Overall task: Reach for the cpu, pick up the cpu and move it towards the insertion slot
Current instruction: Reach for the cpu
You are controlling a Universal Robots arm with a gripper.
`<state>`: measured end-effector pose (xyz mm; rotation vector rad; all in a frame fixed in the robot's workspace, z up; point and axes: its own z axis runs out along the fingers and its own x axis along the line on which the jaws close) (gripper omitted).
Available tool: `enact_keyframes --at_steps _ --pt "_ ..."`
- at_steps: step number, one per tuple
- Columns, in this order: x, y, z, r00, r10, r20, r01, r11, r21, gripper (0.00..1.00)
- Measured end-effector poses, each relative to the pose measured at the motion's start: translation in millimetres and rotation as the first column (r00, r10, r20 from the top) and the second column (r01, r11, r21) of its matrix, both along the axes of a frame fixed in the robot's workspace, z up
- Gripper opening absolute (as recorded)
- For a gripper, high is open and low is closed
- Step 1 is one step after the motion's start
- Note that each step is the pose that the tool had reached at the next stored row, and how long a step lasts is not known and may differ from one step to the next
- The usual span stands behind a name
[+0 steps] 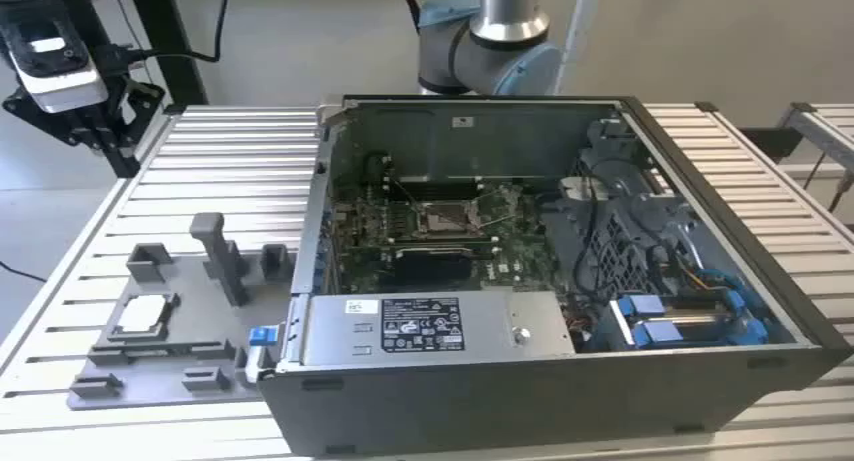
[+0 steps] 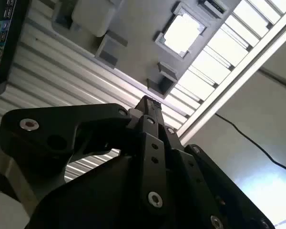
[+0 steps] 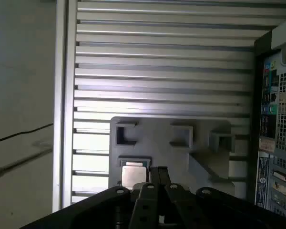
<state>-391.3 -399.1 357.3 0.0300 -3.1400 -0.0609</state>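
Gripper closed, fingers together and holding nothing, above the table. The cpu rests in the grey fixture near a table corner. The insertion slot lies inside the computer case.

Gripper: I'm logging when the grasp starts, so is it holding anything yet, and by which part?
Nothing is held. The gripper hangs above the table, fingers together with nothing between them. The cpu lies in its grey fixture, apart from the gripper.
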Motion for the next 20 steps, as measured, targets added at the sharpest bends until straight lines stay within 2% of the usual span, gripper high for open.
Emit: enact_keyframes --at_steps 13,16,20 --pt "-0.8 -0.4 -0.1 1.0 0.0 0.0 0.0 1.0 0.0002 0.0" --pt "-3.5 -2.4 -0.1 1.0 0.0 -0.0001 0.0 1.0 0.0002 0.0" --pt "-7.5 -8.5 -0.3 1.0 0.0 0.0 0.0 1.0 0.0003 0.0"
